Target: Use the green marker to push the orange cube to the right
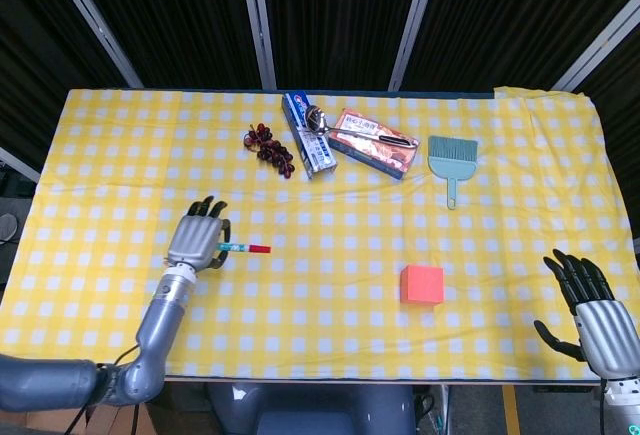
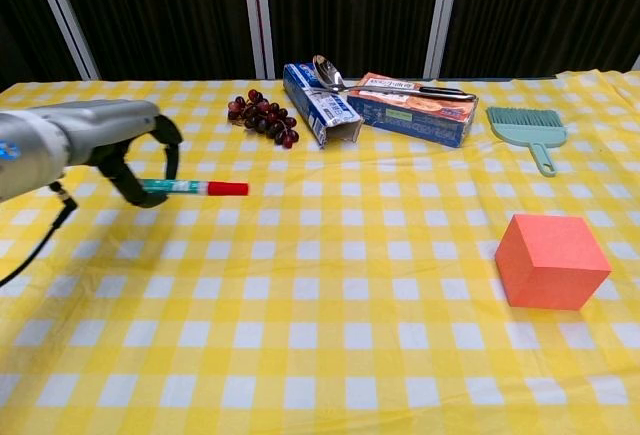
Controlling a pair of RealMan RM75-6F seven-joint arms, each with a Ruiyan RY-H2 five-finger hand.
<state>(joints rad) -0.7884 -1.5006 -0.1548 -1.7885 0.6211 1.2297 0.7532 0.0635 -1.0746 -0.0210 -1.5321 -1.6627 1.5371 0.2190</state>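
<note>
the open grey right hand (image 1: 590, 300) is idling empty at lower right; the orange foam cube (image 1: 422, 283) is sitting at lower centre-right of the checked tablecloth (image 1: 120, 135). at centre left, the left hand (image 1: 200, 240) is gripping the red-capped green marker (image 1: 238, 247), well apart from the cube.

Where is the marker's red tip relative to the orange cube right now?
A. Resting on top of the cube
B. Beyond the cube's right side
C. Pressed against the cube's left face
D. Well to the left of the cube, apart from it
D: the left hand holds the green marker far left of the orange cube, with bare tablecloth between them.
</note>
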